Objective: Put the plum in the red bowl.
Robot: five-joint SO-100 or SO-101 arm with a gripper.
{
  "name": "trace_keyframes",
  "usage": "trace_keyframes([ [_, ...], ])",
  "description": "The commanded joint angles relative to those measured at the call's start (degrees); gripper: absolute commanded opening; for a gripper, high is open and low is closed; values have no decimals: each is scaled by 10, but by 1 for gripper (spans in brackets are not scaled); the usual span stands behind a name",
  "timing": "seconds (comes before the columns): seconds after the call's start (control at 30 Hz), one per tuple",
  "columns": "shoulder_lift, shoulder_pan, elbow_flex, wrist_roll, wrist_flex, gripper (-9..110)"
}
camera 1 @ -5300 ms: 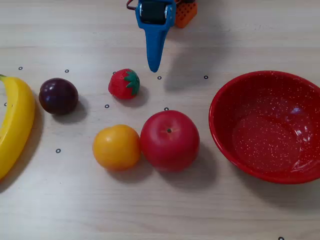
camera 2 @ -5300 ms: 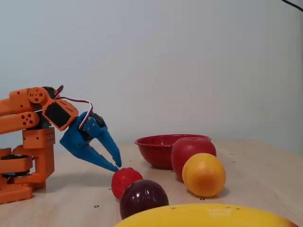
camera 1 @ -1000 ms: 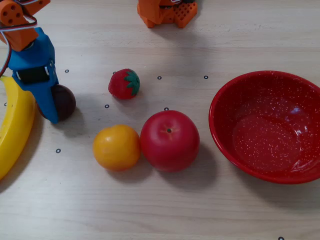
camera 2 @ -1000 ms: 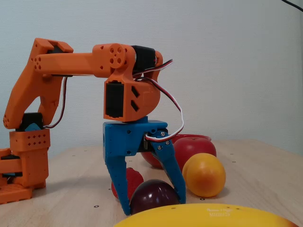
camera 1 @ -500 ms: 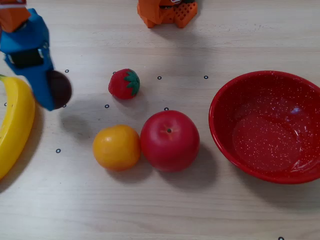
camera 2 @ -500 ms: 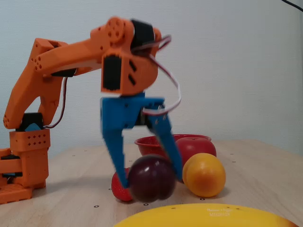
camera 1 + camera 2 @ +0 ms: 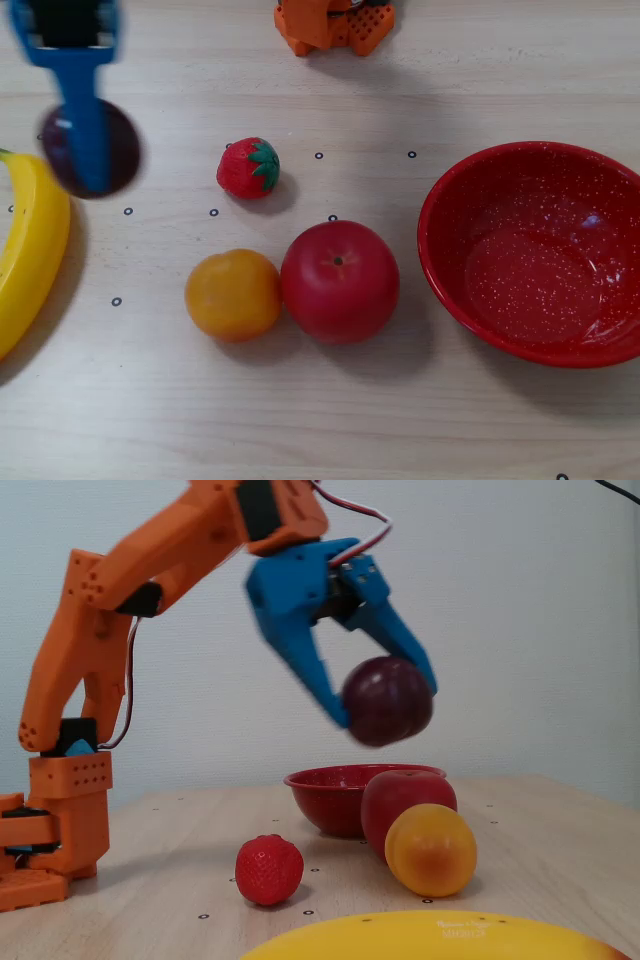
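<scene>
Wooden table (image 7: 560,830), gripper (image 7: 385,712) holding glossy plum (image 7: 387,700)

In the fixed view from above, the apple (image 7: 339,281) touched the orange (image 7: 233,295) on its left; the bowl (image 7: 450,280) lay right, the strawberry (image 7: 247,168) behind, the banana (image 7: 30,250) far left.

bright, even light | soft shadows | gripper (image 7: 385,710) motion-blurred | bowl glare
</scene>
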State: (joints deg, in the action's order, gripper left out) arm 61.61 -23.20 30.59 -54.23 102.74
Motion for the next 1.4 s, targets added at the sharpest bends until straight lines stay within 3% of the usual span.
trace_keyframes([
  [0.0, 112, 73, -49, 44, 88, 0],
  [0.5, 189, 432, 66, 165, 88, 0],
  [0.77, 75, 506, 60, 181, 87, 0],
  [1.13, -133, 523, -60, 175, 85, 1],
  [1.37, -147, 520, -62, 188, 87, 30],
])
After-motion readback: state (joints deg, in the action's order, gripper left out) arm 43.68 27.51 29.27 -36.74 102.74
